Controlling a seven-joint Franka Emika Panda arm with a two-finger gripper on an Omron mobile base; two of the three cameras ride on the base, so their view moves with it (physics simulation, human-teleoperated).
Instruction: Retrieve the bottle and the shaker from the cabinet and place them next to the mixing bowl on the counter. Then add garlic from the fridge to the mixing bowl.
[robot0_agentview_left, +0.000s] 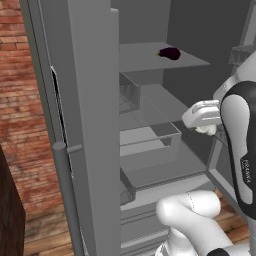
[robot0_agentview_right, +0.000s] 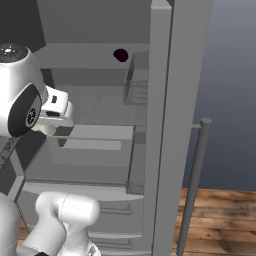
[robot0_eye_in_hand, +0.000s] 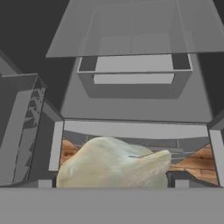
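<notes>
The grey fridge (robot0_agentview_left: 90, 100) stands open in front of me, its clear shelves and drawers showing. A pale cream garlic bulb (robot0_agentview_left: 207, 131) hangs in the air before the middle shelves, just under my white hand. My gripper (robot0_agentview_left: 205, 128) is shut on the garlic, and the bulb hides the fingertips. In the hand view the garlic (robot0_eye_in_hand: 111, 164) sits close at the bottom, with the fridge's drawer and the wooden floor behind it. From the right side the garlic (robot0_agentview_right: 47, 129) peeks out below the hand. The bottle, shaker, cabinet, mixing bowl and counter are out of view.
A dark purple eggplant (robot0_agentview_left: 170, 53) lies on the fridge's upper shelf. The open door (robot0_agentview_right: 162, 125) with its long bar handle (robot0_agentview_right: 196, 170) stands to the side. A brick wall (robot0_agentview_left: 20, 100) and wooden floor (robot0_agentview_right: 220, 220) flank the fridge.
</notes>
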